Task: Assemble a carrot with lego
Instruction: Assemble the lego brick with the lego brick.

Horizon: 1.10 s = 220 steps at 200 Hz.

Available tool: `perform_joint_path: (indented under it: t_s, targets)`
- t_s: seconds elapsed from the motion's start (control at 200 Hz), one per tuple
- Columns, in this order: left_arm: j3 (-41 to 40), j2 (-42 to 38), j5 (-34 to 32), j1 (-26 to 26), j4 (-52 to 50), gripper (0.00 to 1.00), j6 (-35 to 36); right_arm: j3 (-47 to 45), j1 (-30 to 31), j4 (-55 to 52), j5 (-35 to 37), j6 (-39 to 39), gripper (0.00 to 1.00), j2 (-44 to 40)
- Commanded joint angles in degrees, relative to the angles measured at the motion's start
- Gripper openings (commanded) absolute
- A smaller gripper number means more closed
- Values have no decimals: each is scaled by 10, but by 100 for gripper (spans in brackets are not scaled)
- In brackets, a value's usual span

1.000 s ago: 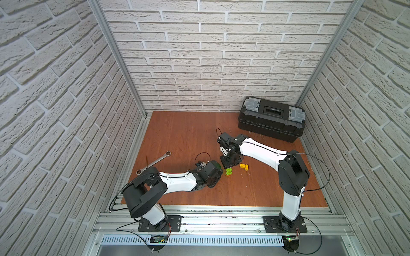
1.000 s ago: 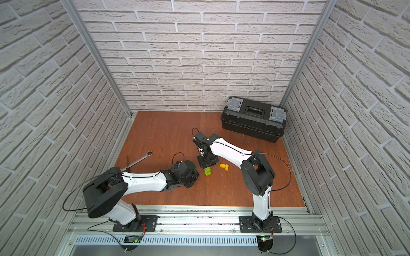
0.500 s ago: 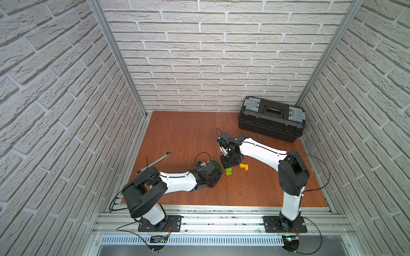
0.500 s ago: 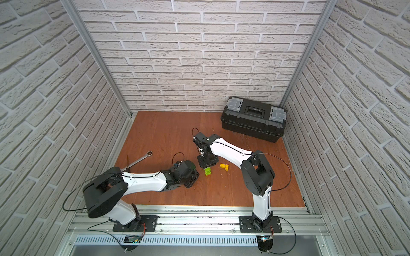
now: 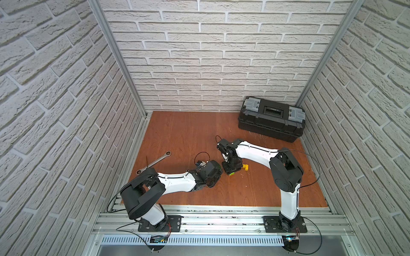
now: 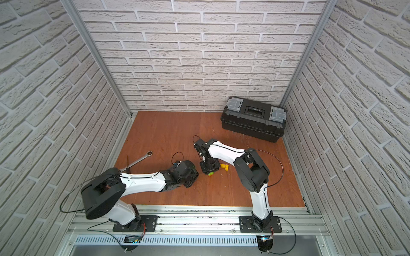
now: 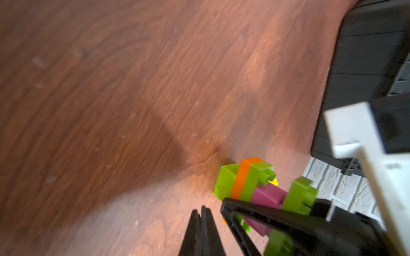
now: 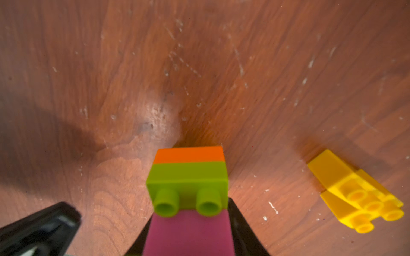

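Lime green, orange and pink, same little carrot [image 8: 188, 177] stack as a second before, and honestly in both top views almost nothing but the right arm had shifted. Bricks, left arm and the two joined yellow pieces [image 8: 355, 199] sat where they'd been. The one real change was at the right gripper [image 5: 230, 169]: it had come down lower over the stack and its fingers had spread a little. In the right wrist view its fingers sat close on both sides of the pink layer, but with no squeeze on it.

The carrot was on the wooden table [image 5: 188, 133] right under that gripper, near the middle, with the yellow pieces loose just beside it and not yet attached. Whether it stood upright or tilted, I couldn't tell.

Pose-wise, the right arm had its elbow up, forearm reaching inward and the wrist bent straight down over the stack. The left arm lay stretched low across the wood, and the left gripper [image 7: 200, 230] was pressed together on nothing, tips just beside the carrot.
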Motion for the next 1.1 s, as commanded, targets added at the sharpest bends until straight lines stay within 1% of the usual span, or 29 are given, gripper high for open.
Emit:
perform_joint_path:
  t_s: [0.0, 0.145, 0.345, 0.415, 0.45, 0.58, 0.61, 0.645, 0.97, 1.095]
  targets:
    - [0, -43, -37, 3, -13, 0, 39, 4, -2, 2, -1, 4, 44, -25]
    - [2, -87, -68, 3, -54, 0, 65, 10, -2, 3, -14, 1, 46, -33]
    - [-3, -136, -99, 4, -103, 0, 83, 32, -3, -20, -11, -1, 51, -45]
    - [-7, -150, -105, 6, -115, 0, 85, 39, -4, -30, -7, -3, 55, -48]
    - [-9, -156, -108, 7, -121, 0, 86, 43, -4, -35, -5, -4, 60, -51]
    - [-18, -183, -118, 12, -146, 0, 89, 52, -9, -51, -1, -8, 63, -59]
    - [-21, -190, -120, 14, -153, 0, 89, 53, -10, -54, -3, -10, 67, -62]
    - [-23, -197, -123, 15, -160, 0, 90, 56, -12, -59, -3, -12, 68, -65]
    - [-64, -261, -137, 30, -191, 0, 74, 82, -25, -106, 14, -24, 70, -94]
    - [-70, -268, -139, 32, -197, 0, 73, 91, -33, -108, 6, -24, 68, -110]
